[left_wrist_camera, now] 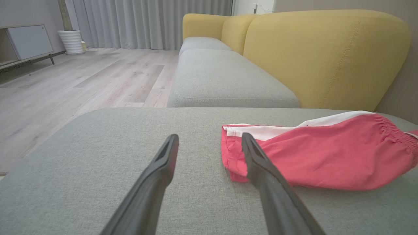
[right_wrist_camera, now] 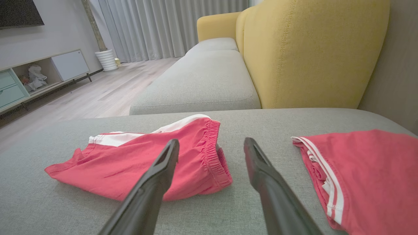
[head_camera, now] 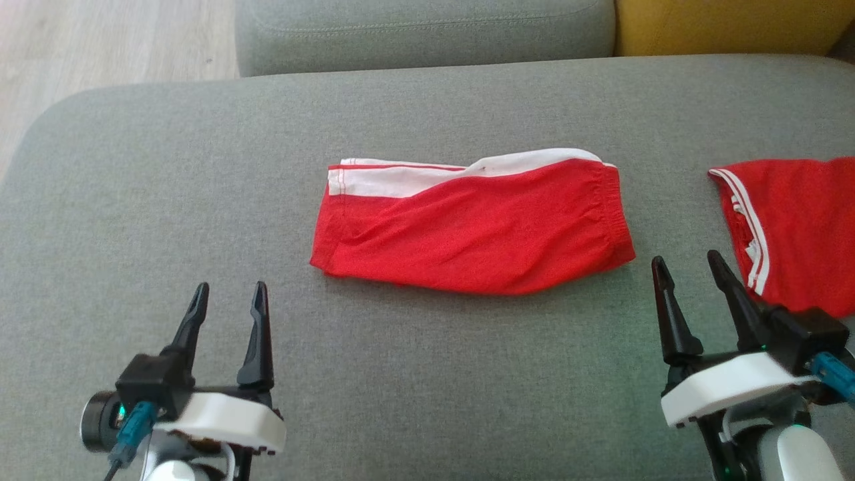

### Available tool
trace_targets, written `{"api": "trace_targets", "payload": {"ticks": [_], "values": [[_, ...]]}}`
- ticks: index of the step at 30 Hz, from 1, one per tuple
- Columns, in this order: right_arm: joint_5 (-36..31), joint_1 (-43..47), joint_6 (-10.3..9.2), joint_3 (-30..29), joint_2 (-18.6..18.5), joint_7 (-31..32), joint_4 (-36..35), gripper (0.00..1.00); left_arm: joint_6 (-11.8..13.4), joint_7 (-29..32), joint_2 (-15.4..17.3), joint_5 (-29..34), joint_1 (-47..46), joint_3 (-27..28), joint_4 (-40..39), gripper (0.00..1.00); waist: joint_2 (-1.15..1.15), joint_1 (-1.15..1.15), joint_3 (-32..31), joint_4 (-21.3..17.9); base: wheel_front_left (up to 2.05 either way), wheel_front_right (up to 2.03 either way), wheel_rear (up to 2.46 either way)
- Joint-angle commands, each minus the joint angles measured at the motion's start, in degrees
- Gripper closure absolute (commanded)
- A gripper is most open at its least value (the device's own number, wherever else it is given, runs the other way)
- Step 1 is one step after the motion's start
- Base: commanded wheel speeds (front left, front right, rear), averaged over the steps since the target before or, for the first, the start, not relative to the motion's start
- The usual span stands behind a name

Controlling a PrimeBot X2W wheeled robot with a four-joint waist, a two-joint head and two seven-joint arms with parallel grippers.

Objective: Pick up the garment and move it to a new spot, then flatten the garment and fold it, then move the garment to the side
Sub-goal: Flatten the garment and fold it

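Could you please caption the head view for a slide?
Red shorts on grey cushion, another red garment at right; left gripper and right gripper open, empty.

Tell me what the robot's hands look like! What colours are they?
The left tool and the right tool match. Each has two long, thin black fingers that taper to pointed tips, rising from a black block on a rounded white shell. A teal cable plug sticks out of each, and a small green light glows nearby.
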Motion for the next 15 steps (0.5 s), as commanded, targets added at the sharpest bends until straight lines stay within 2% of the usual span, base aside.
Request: {"api": "trace_targets", "payload": {"ticks": [1,10,15], "values": [[-0.1,-1.5,0.37,1.1,-0.3,0.0,-2.1,0.0,0.6,-0.2,0.9,0.0,-2.2,1.9,-2.2,0.0,0.0,0.0,0.1,0.0,0.0,0.0,0.0],[0.0,-2.5,0.37,0.3,-0.2,-0.1,-0.5,0.0,0.1,-0.8,0.6,0.0,-4.0,1.0,-2.0,0.0,0.0,0.0,1.5,1.4,0.0,0.0,0.0],[0.6,-5.9,0.37,0.0,-0.5,-0.3,3.5,0.0,-0.2,-1.3,0.2,-0.1,-5.7,0.6,-1.6,0.0,0.0,0.0,3.4,2.6,0.0,0.0,0.0]]}}
